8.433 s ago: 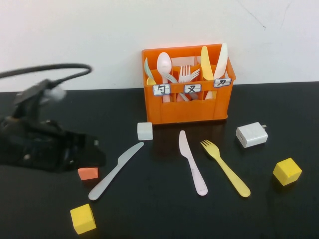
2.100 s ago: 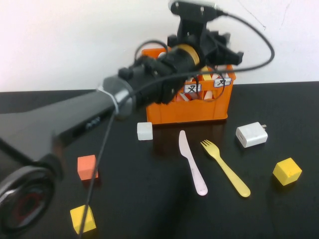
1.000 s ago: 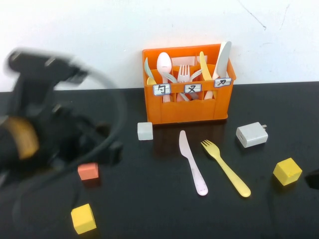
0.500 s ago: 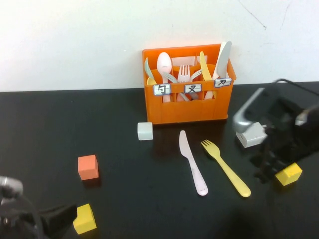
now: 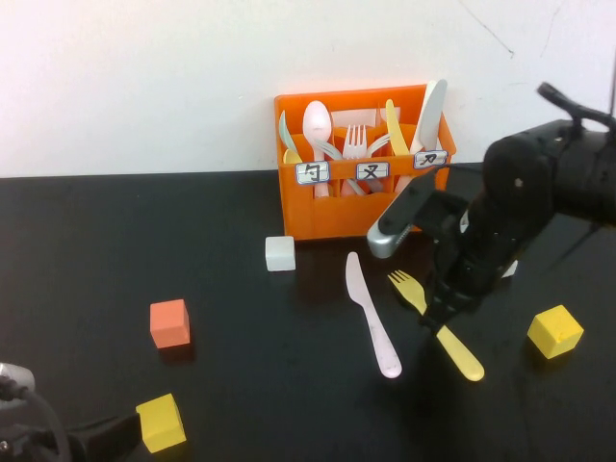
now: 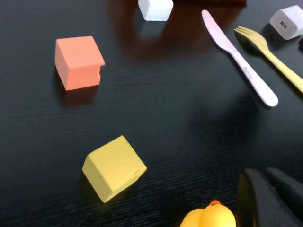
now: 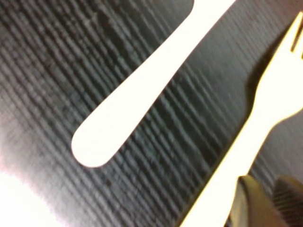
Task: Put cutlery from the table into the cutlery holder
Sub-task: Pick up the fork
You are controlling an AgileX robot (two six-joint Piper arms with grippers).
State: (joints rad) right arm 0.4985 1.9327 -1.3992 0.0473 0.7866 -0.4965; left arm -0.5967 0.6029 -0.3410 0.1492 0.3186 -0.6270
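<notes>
High view: the right gripper (image 5: 438, 318) sits low over the yellow fork (image 5: 435, 325) on the counter (image 5: 241, 366), near the pink knife (image 5: 371, 314); its grip can't be told. A grab off the handle's centre could skid the fork. Left gripper (image 6: 271, 198) rests clenched, near-left.

wall (image 5: 144, 77): plain white, fills upper third of the high view, thin dark crack at upper right | furniture: glossy black wood-grain surface across the lower two thirds | light: even, soft reflections on the black top
</notes>
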